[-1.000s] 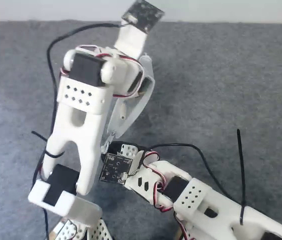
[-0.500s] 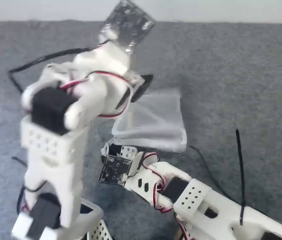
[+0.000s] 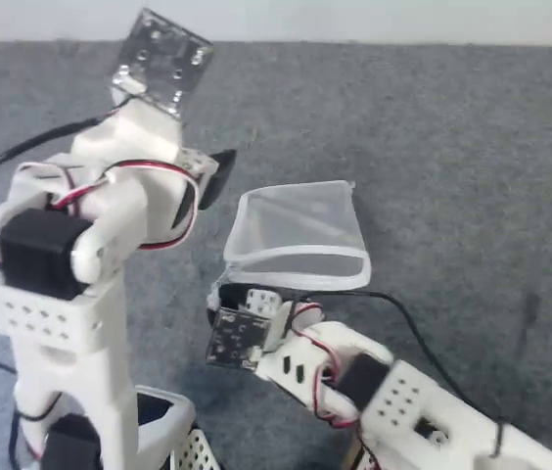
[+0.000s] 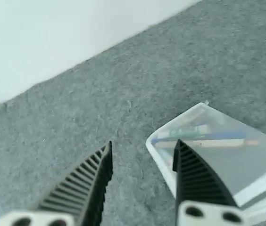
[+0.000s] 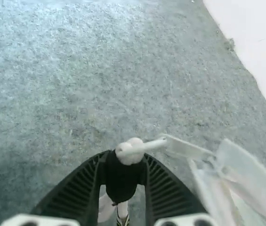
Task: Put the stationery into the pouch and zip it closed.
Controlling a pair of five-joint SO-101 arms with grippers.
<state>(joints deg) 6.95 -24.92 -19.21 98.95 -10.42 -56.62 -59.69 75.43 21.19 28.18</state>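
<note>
Light, thin and floppy, the pouch [image 3: 296,240] lies mid-table on the grey mat [image 3: 472,147] and is best steered by its zip pull [image 5: 129,151], which the right gripper [image 5: 125,162] pinches, while the left gripper [image 4: 142,145] hangs wide open, empty, just left of it.

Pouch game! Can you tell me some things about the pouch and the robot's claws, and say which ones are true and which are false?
1. The pouch lies on the grey table. True.
2. The right gripper is shut on the pouch's zipper pull. True.
3. The left gripper is clamped on the pouch. False: its fingers are apart and hold nothing, and the pouch lies just beside it.
4. The pouch is empty. False: the stationery shows through its clear side.
5. The pouch is black. False: it is see-through with white edges.
</note>
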